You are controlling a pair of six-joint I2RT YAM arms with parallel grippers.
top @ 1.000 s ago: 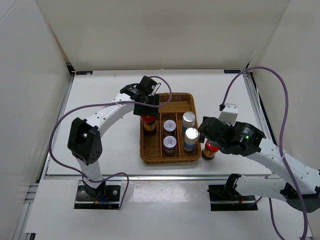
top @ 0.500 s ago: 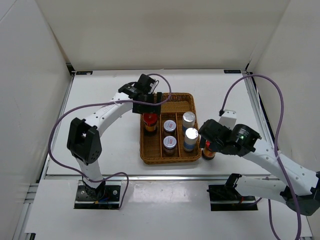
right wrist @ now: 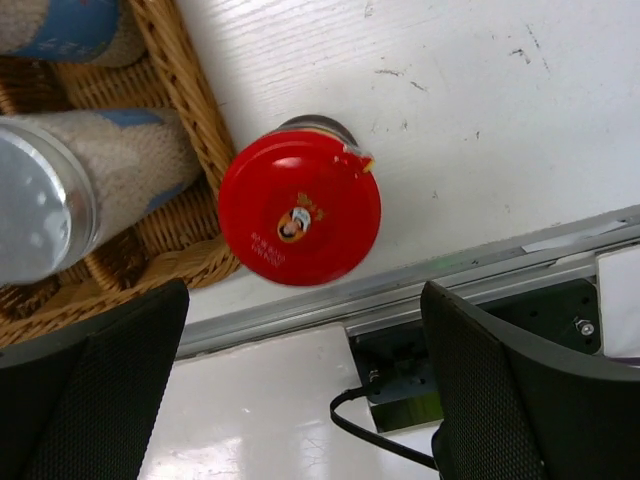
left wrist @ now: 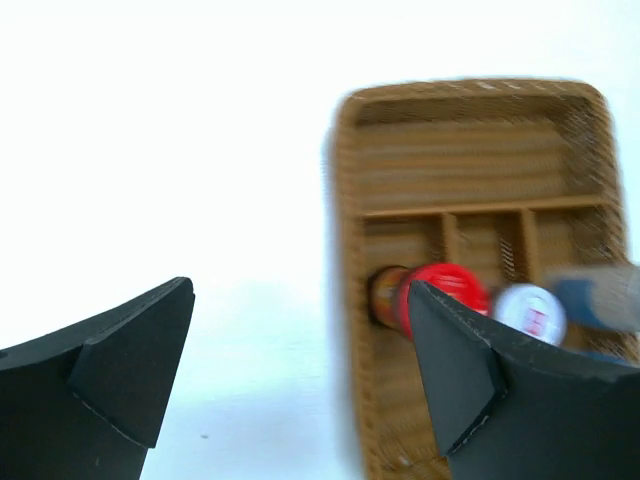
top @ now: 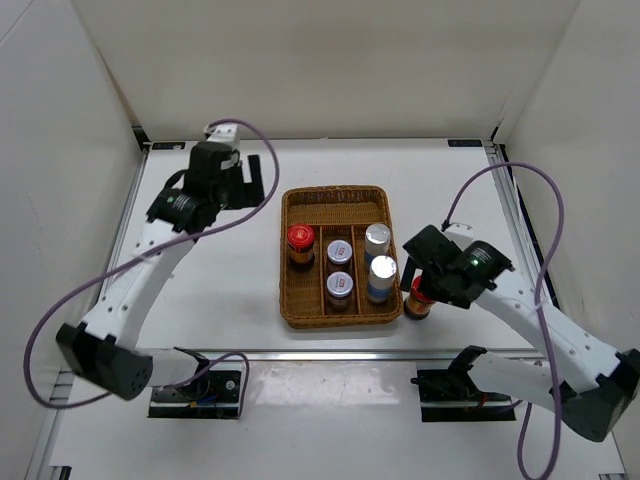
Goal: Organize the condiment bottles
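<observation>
Your left tool (top: 255, 183) stood wide and empty above the bare surface (top: 220, 270), off the far left corner of the tray (top: 333, 206). Your right tool (right wrist: 305, 300) was wide as well, gripping nothing, and hung over the loose red bottle (right wrist: 300, 207). That bottle stood upright on the surface outside the tray, just beside its right wall at the near corner. Whether it touched the wicker, you could not tell. Inside, the other red bottle (top: 300, 240) stood in the left slot. Two jars (top: 339, 252) stood one behind the other in the middle slot, and two silver-capped bottles (top: 377, 238) stood likewise in the right slot.
</observation>
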